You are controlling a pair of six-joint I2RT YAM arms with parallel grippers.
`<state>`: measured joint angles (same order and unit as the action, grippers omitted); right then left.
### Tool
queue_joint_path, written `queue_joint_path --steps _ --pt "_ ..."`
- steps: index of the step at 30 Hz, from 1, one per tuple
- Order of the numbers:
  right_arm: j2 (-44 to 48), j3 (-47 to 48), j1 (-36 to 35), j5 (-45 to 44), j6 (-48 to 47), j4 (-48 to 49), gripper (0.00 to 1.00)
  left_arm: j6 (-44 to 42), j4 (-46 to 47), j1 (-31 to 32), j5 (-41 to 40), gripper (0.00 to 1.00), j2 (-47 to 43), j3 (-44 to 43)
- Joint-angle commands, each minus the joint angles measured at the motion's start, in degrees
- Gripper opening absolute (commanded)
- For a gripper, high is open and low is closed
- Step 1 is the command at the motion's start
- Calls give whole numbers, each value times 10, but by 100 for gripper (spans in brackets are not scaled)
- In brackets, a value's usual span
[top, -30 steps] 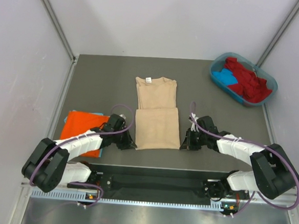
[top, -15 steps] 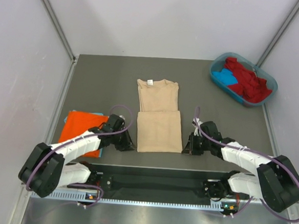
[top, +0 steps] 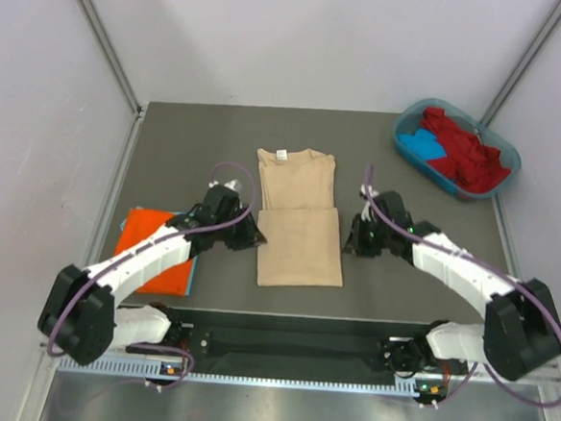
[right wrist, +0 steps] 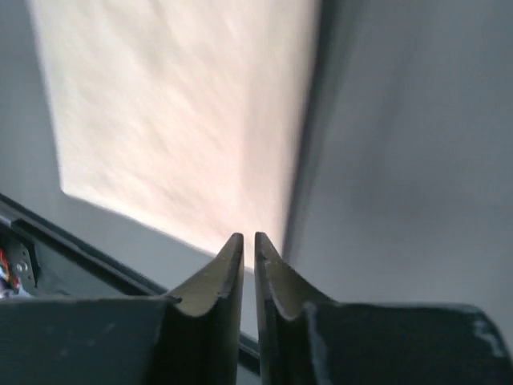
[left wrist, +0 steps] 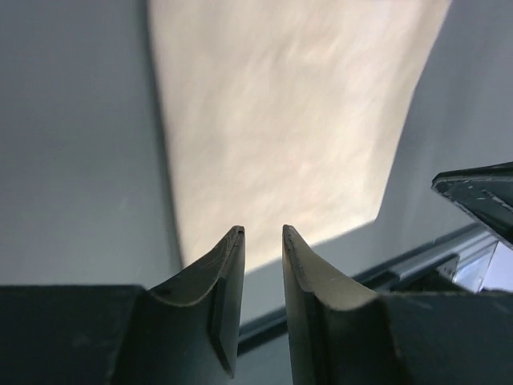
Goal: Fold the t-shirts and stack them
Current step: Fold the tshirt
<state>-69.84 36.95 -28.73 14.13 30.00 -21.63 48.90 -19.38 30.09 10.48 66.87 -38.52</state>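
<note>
Beige t-shirt (top: 297, 221) long axis near-far, collar (top: 295, 155) far.

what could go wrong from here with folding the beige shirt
1. The left gripper and right gripper flank the half-folded beige-tan cotton t-shirt, both empty with narrow finger gaps. Pinching only the top layer may skew or undo the fold.
2. The left arm lies over the folded orange t-shirt. A low sweep might drag that stack.

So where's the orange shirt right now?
In the overhead view, the orange shirt lies folded on the table's left side, left of the beige shirt.
</note>
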Motion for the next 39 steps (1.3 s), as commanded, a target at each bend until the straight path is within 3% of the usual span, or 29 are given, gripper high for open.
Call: queue_joint_path --steps 1,8,16,22,26,31,39 --pt "-80 128 12 -11 -80 -5 9 -34 66 -5 -27 30 61 -71" --pt "-250 272 45 79 -136 22 7 -64 85 -29 4 29 241 -186" --pt "-397 336 85 98 -153 31 7 -69 100 -50 -10 27 345 -227" --pt "-383 355 108 108 -159 22 8 -68 15 -61 -63 27 375 -288" --pt "-361 394 109 132 -162 8 15 -80 -38 -70 -89 28 377 -369" --pt "-426 477 113 171 -158 8 16 -96 40 -104 -30 29 390 -411" --pt "-553 629 141 259 -144 44 13 -90 124 -164 72 28 507 -499"
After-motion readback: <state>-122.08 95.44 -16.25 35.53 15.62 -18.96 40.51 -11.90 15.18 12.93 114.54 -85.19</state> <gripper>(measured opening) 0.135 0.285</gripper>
